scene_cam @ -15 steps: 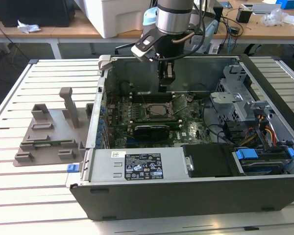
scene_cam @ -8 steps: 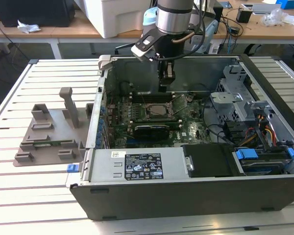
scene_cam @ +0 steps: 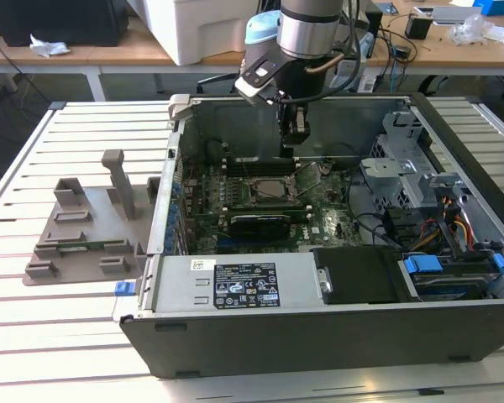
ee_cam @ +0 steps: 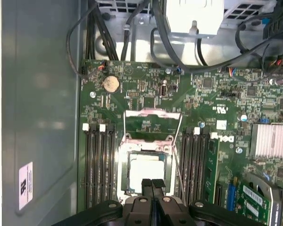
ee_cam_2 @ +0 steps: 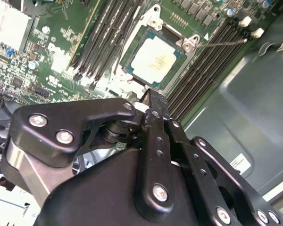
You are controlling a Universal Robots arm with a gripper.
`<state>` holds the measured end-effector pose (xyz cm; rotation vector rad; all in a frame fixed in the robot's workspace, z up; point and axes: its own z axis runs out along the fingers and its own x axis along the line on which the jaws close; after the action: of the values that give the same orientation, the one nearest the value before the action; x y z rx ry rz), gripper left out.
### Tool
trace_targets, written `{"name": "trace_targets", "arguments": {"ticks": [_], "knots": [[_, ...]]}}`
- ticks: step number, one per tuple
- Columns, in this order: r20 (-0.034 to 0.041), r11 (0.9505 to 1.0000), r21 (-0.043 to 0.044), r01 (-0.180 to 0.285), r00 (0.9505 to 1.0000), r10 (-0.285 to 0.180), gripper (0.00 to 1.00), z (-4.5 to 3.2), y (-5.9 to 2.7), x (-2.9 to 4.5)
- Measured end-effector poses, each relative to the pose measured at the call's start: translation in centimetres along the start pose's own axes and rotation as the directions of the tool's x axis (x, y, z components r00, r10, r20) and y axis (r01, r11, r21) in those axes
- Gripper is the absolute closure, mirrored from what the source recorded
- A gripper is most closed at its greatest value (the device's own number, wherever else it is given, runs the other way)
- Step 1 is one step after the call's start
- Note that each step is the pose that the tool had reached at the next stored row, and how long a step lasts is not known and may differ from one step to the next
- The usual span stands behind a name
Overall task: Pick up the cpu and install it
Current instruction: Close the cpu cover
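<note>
Claw [ee_cam: 151, 184] shut, holding nothing, hovers just above cpu [ee_cam: 146, 170]; cpu already lies in socket [ee_cam: 123, 165], so placing looks done; hinged frame [ee_cam: 153, 123] beyond claw tips stands open, lever [ee_cam_2: 221, 43] unlatched, so clamp-down prob. left; RAM slots [ee_cam: 96, 165] flank claw both sides; nothing seen blocking.

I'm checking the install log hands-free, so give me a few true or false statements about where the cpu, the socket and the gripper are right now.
The cpu lies in the motherboard socket. True.
The socket's load plate is closed over it. False: it stands flipped open.
The gripper holds the cpu. False: it is shut, empty, above the cpu.
The computer case lies open on a slatted table. True.
</note>
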<state>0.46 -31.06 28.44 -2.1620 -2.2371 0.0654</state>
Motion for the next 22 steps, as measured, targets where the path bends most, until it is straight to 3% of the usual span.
{"name": "trace_targets", "arguments": {"ticks": [6, 9, 10, 12, 16, 20, 22], "knots": [[0.0011, 1.0, 0.0, 0.0, 1.0, 0.0, 0.89, -0.06, 1.24, -0.01], [0.0011, 1.0, 0.0, 0.0, 1.0, 0.0, 0.89, -0.11, 2.3, -0.04], [0.0018, 1.0, 0.0, 0.0, 1.0, 0.0, 0.89, -0.16, 3.14, -0.05], [0.0111, 1.0, 0.0005, -0.001, 0.9999, 0.0, 0.89, -0.22, 4.36, -0.08], [0.0269, 1.0, 0.0011, -0.001, 0.9996, 0.001, 0.89, -0.23, 5.33, -0.1], [0.0306, 1.0, 0.0016, -0.001, 0.9995, 0.0, 0.89, 0.47, 6.1, -0.09], [0.0317, 1.0, 0.0018, 0.001, 0.9995, -0.001, 0.89, 1.24, 6.91, 0.14]]}}
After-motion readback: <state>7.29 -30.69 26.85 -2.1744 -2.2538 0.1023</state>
